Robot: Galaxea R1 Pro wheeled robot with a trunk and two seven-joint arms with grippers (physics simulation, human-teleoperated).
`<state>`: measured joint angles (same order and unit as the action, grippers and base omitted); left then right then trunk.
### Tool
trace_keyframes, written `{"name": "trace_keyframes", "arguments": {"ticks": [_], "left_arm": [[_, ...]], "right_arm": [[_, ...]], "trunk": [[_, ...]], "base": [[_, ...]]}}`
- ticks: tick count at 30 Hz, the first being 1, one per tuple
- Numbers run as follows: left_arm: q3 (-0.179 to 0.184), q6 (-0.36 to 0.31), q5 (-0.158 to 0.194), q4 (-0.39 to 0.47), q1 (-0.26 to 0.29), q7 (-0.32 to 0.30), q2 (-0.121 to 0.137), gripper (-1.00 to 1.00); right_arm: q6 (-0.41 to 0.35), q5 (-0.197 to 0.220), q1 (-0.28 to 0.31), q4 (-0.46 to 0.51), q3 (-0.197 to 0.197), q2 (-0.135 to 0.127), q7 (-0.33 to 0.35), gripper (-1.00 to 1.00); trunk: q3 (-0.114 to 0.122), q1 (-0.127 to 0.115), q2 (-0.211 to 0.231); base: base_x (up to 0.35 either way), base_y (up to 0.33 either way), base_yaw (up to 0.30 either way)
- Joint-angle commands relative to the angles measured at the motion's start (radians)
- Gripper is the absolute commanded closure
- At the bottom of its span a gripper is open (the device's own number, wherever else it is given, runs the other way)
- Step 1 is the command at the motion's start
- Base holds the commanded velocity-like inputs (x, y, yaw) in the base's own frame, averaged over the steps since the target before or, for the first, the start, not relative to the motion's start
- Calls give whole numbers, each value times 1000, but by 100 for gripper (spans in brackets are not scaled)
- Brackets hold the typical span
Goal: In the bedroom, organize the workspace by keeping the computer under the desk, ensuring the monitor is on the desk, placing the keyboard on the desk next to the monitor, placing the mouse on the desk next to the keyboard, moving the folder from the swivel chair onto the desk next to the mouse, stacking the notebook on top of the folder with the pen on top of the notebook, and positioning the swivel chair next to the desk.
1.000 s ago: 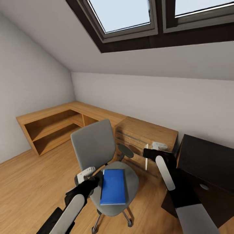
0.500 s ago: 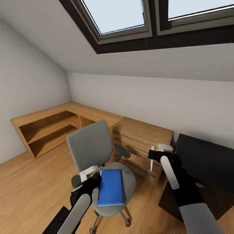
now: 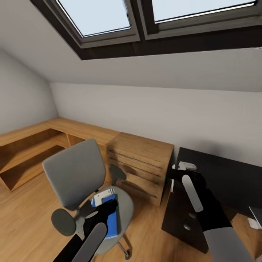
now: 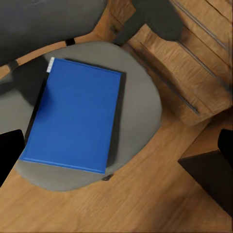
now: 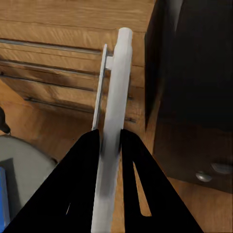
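Attic bedroom, seen from the head camera. A low light-wood shelf unit runs along the sloped wall, ending in a slatted wood cabinet that stands between the swivel chair and the desk; dark-framed skylights sit overhead. The chair's dark armrest lies just beside the cabinet front.

The folder lies flat on the grey seat, one long edge near the seat's rim. The left gripper hovers above the folder with the forearm reaching forward; its fingers stand wide apart — nothing is between them.

The right gripper is raised in front of the desk's near corner, its fingers closed on the pen, which points roughly upright along them.

Open wood floor lies on the chair's left; on its right, a narrow strip of floor separates seat and desk leg.
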<state>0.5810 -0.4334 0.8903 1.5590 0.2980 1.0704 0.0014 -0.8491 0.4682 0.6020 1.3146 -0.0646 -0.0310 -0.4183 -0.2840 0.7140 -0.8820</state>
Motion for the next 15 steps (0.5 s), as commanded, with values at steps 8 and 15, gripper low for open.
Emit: {"name": "trace_keyframes", "arguments": {"ticks": [8,15], "left_arm": [[2,-5,-7,1,1,7,0,-100],[6,-3,-9,1,1,6,6,-100]], "right_arm": [[2,10,1,-10,-3,-19,-3,100],[78,7,2,-125,-3,-78,44,100]], "trunk": [[-1,0,-1],[-1,0,-1]], "base": [[173,-254,-205],[167,-116,-7]]}}
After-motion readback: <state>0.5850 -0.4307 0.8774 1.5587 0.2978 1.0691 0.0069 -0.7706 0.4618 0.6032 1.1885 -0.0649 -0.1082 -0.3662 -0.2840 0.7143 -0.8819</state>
